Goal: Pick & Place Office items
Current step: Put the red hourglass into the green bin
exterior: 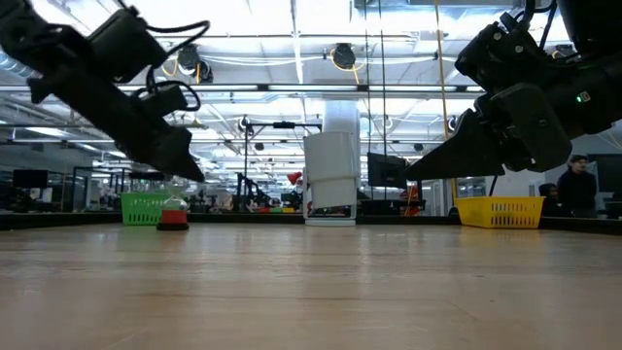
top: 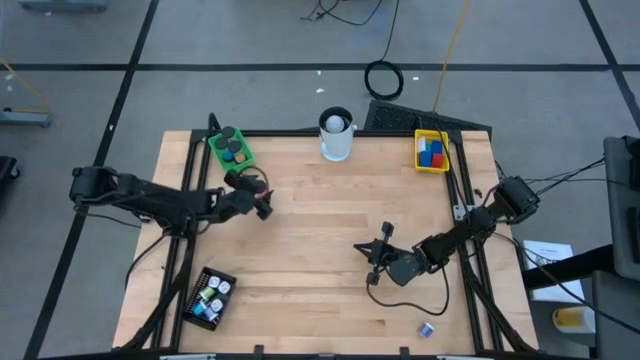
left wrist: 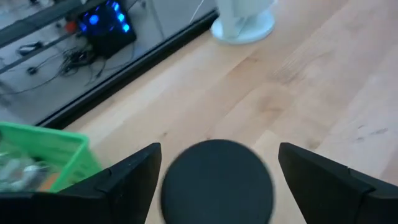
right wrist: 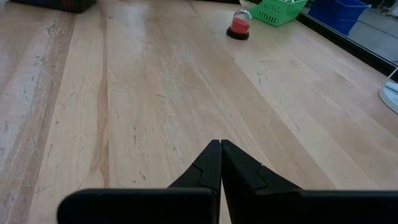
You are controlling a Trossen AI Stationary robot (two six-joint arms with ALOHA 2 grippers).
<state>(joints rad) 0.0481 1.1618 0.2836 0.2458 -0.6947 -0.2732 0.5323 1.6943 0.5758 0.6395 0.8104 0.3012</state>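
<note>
Trays at the table's corners, cup at the middle of its far edge.

One tray (top: 231,149) sits at the far left corner, another (top: 431,151) at the far right, a third (top: 209,298) near the left front corner. The cup (top: 337,136) stands between the far two. A small piece (top: 426,329) lies near the front right corner.

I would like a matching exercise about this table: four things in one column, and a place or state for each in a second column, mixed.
Things:
1. green tray
2. yellow tray
3. white cup
4. right gripper

Places or states:
A. far edge, middle of the table
B. shut, holding nothing
C. far left corner, beside the left gripper
D. far right corner, with blue and red blocks inside

Pairs: 1-C, 2-D, 3-A, 4-B
</note>
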